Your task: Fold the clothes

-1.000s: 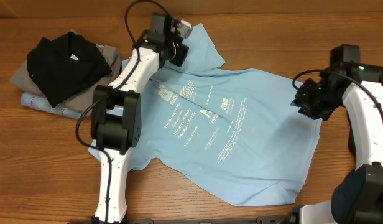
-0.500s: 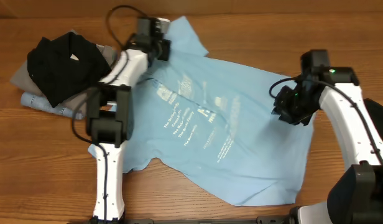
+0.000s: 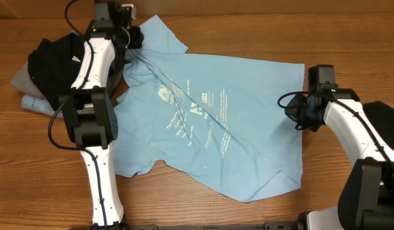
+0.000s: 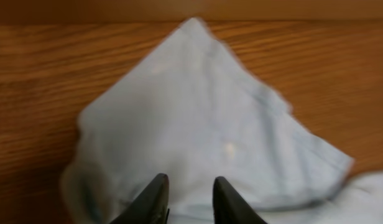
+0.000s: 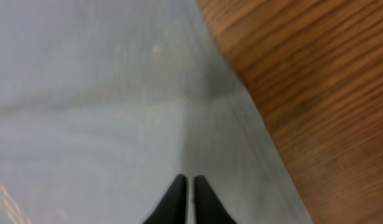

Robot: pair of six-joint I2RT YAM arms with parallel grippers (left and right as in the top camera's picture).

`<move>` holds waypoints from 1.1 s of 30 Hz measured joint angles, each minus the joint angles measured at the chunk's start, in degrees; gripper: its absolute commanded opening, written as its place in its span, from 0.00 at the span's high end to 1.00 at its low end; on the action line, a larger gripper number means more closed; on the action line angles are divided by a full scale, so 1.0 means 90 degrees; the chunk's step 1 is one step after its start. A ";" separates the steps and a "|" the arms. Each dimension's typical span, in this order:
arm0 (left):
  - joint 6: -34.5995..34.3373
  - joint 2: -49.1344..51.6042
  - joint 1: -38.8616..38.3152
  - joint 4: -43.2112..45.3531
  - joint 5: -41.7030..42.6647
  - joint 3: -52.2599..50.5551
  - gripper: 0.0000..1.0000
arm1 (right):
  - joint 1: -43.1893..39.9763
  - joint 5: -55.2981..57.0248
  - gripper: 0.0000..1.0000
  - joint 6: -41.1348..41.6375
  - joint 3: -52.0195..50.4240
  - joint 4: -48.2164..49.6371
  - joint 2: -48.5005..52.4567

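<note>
The light blue T-shirt with white lettering lies spread on the wooden table, with a taut crease running across it between the two grippers. My left gripper is at the shirt's far left sleeve and is opening above the fabric near the collar; its fingertips show a small gap with cloth behind. My right gripper is at the shirt's right edge, its fingers nearly shut above the thin fabric.
A pile of other clothes lies at the far left: a black garment on top, grey fabric and denim-blue fabric under it. Bare wooden table lies to the right and in front.
The left gripper has moved left and dragged the T-shirt with it. The shirt's sleeve is now up against the clothes pile, and the fabric is pulled tauter.
</note>
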 measured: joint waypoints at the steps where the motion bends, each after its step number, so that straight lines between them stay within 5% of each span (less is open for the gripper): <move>1: 0.0087 -0.0092 -0.0039 -0.0165 0.0027 0.0056 0.66 | -0.0024 0.0017 0.96 0.0000 -0.0070 0.0219 0.0046; 14: 0.0610 -0.3308 -0.0172 -0.2895 0.0095 0.0542 0.52 | -0.0187 0.0136 0.96 0.0095 0.0022 0.1802 0.1423; 22: 0.0627 -0.3937 -0.0172 -0.4962 -0.0138 0.0580 0.50 | -0.2008 -0.0085 0.96 -0.0085 0.0753 0.2033 0.2013; 24: 0.0627 -0.3898 -0.0172 -0.5389 -0.0274 0.0551 0.49 | -0.2416 -0.0374 0.84 -0.0328 0.0867 0.1979 0.2084; 25: 0.0627 -0.3891 -0.0172 -0.5588 -0.0347 0.0510 0.48 | -0.2601 -0.0573 0.65 -0.0488 0.0947 0.1894 0.2123; 26: 0.0627 -0.3891 -0.0172 -0.5816 -0.0493 0.0423 0.47 | -0.2773 -0.0937 0.58 -0.0780 0.1083 0.1659 0.2164; 33: 0.0580 -0.3917 -0.0172 -0.5685 -0.0741 -0.1185 0.53 | -0.2688 -0.2193 0.55 -0.1304 0.1855 0.0063 0.2006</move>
